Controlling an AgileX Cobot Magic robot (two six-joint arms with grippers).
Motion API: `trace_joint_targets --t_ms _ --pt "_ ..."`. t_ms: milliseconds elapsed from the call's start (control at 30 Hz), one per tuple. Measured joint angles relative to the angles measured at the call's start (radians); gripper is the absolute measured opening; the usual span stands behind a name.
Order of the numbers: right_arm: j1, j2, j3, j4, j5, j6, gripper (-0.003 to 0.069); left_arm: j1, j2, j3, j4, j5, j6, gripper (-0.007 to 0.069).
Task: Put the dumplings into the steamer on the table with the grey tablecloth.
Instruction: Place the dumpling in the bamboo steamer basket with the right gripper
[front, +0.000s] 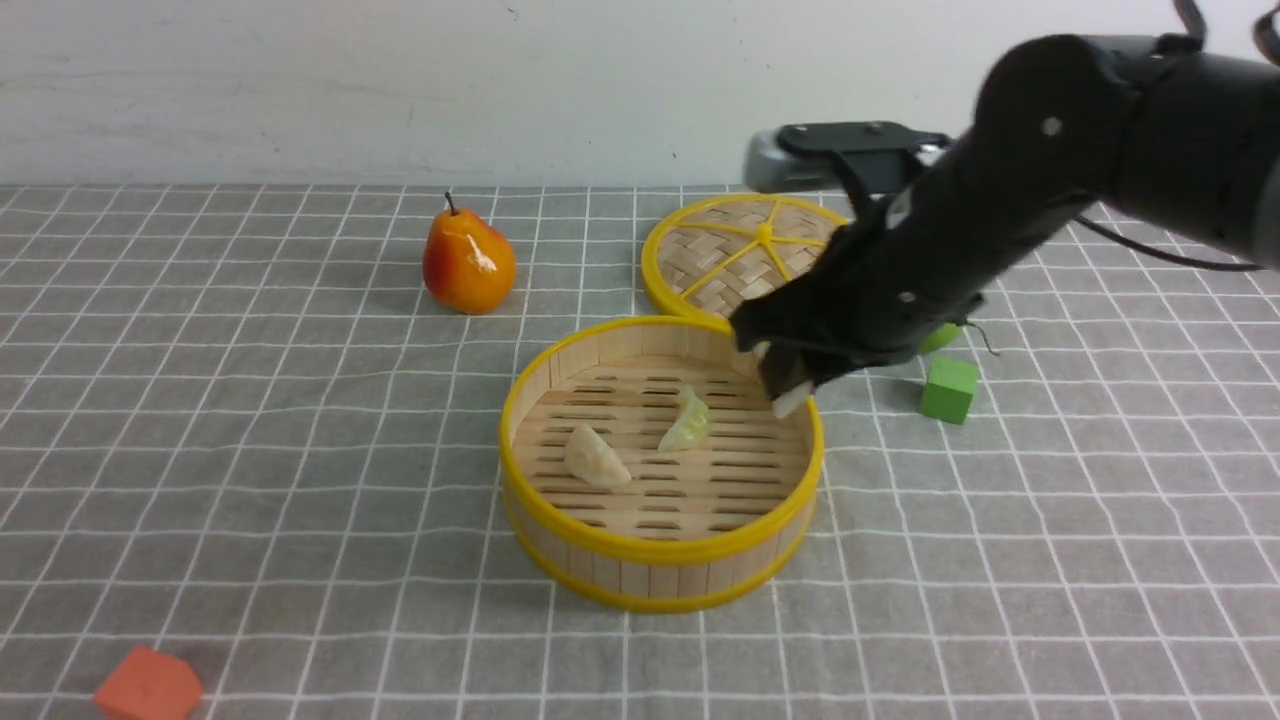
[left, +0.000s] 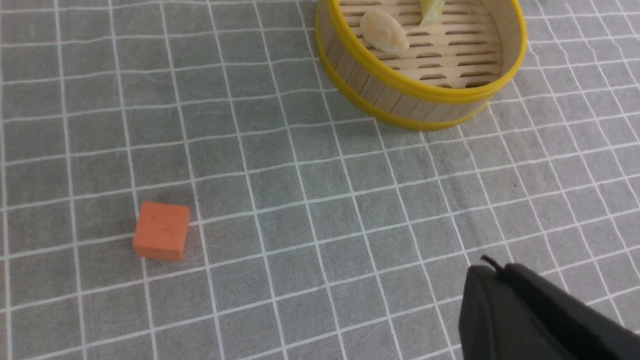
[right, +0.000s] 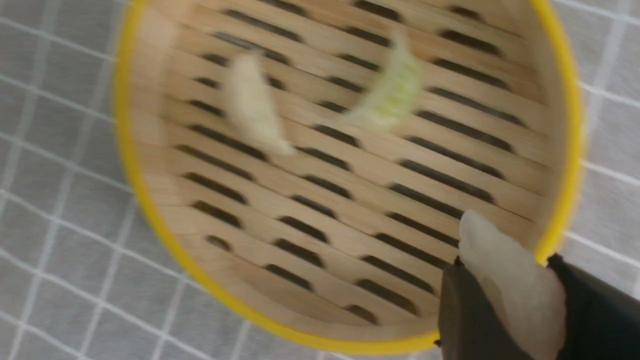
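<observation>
The round bamboo steamer (front: 660, 560) with yellow rims stands mid-table on the grey tablecloth (front: 250, 450). On its slatted floor lie a cream-white dumpling (front: 595, 457) and a pale green dumpling (front: 688, 422). My right gripper (front: 788, 392) hangs over the steamer's far right rim, shut on a third cream-white dumpling (right: 510, 285), which pokes out between its black fingers (right: 460, 315). The wrist view looks down into the steamer (right: 150, 210), blurred. My left gripper (left: 492, 272) is shut and empty, high over bare cloth, well away from the steamer (left: 400, 95).
The flat woven lid (front: 730, 255) lies behind the steamer. A pear (front: 468, 262) stands at the back left. A green cube (front: 948, 388) sits right of the steamer, under my right arm. An orange block (front: 148, 685) lies at the front left.
</observation>
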Motion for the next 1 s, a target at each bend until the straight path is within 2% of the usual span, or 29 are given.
trace_joint_targets --t_ms 200,433,600,633,700,767,867,1000 --pt "0.088 0.165 -0.06 -0.015 0.0 0.001 0.0195 0.0 0.0 0.0 0.0 -0.006 0.0 0.0016" --pt "0.091 0.273 -0.06 -0.063 -0.007 0.061 0.0199 0.0 0.0 0.0 0.0 0.0 0.0 0.002" --pt "0.091 0.273 -0.078 -0.114 -0.005 0.103 0.032 0.0 0.0 0.0 0.0 0.012 -0.001 0.0023" --pt "0.091 0.273 -0.08 -0.115 0.0 0.105 0.0325 0.0 0.0 0.0 0.0 0.012 -0.001 0.0023" --pt "0.091 0.268 -0.112 -0.119 0.036 0.107 0.0391 0.0 -0.003 0.0 0.0 0.015 -0.001 0.0025" --pt "0.091 0.25 -0.121 -0.119 0.057 0.106 0.0407 0.0 -0.015 0.004 -0.001 0.013 -0.001 0.0027" --pt "0.091 0.176 -0.118 -0.114 0.083 0.085 0.0401 0.0 -0.077 0.033 -0.001 -0.004 -0.001 0.0028" --pt "0.091 0.018 -0.066 -0.104 0.049 0.061 0.0344 0.0 -0.221 0.126 -0.001 -0.037 -0.002 0.0031"
